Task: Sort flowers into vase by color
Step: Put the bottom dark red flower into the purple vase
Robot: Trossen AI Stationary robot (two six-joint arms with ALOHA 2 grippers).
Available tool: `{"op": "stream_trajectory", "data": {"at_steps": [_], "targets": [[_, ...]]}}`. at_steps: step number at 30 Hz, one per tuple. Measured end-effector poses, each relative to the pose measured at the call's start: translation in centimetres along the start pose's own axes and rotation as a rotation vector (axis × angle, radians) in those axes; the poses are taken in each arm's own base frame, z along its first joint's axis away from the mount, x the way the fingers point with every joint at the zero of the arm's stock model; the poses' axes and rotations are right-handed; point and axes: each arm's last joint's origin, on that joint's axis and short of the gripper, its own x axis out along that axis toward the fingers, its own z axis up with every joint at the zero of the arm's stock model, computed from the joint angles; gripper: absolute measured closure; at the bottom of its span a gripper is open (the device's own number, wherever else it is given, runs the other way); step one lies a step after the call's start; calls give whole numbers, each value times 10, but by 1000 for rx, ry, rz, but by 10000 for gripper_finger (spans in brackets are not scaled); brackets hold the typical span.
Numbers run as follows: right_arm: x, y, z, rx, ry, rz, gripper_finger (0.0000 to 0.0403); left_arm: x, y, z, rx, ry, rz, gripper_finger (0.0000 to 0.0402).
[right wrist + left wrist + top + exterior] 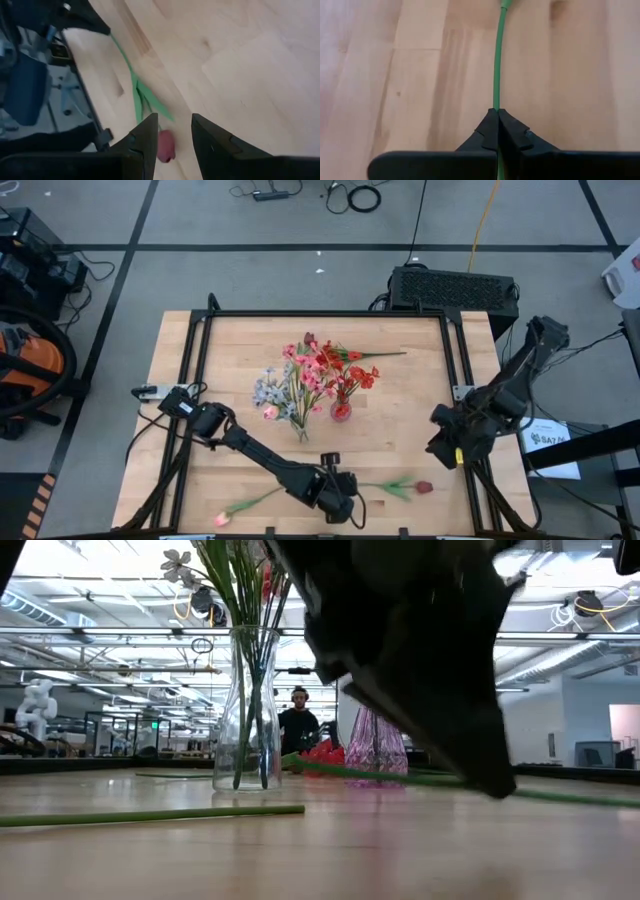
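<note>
Left gripper [498, 112]: arm stretched low along the surface [420, 380], jaws clamped on the red flower's stem [496, 60]
Red flower [424, 487]: bloom lies beyond those jaws
Right gripper [174, 131]: raised, jaws partly apart, empty
Writing: something like "SA7" on the white sheet off the table's right edge

From my station I can make out only one piece of writing: a white paper sheet [546, 442] on the floor just off the table's [420, 420] right edge, under the right arm, carries dark print that begins with something like "SA7", but the rest is too small for me to read with any confidence. I can read nothing on the black box [455, 288] beyond the table's far right corner. In the low view, the room behind the table shows lights and fixtures but no sign or lettering I can read. Neither wrist view shows any text at all.
</note>
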Motion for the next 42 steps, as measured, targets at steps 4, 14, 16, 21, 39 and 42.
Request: {"op": "stream_trajectory", "data": {"at_steps": [4, 14, 16, 21, 39, 42], "targets": [[-4, 0, -5, 8, -19, 20, 293, -7, -5, -15, -32, 48, 29, 401], [0, 4, -16, -2, -17, 16, 294, -44, -11, -49, -263, -192, 50, 401], [0, 5, -17, 6, -26, 25, 294, -45, -8, -52, -310, -261, 46, 401], [-2, 3, -22, 37, -4, 16, 294, -47, -2, -48, -385, -366, 10, 401], [-5, -1, -44, 200, -58, 10, 294, -49, 15, -17, -523, -626, 93, 401], [1, 2, -43, 201, -230, 35, 294, -49, 22, -6, -546, -688, 77, 401]]}}
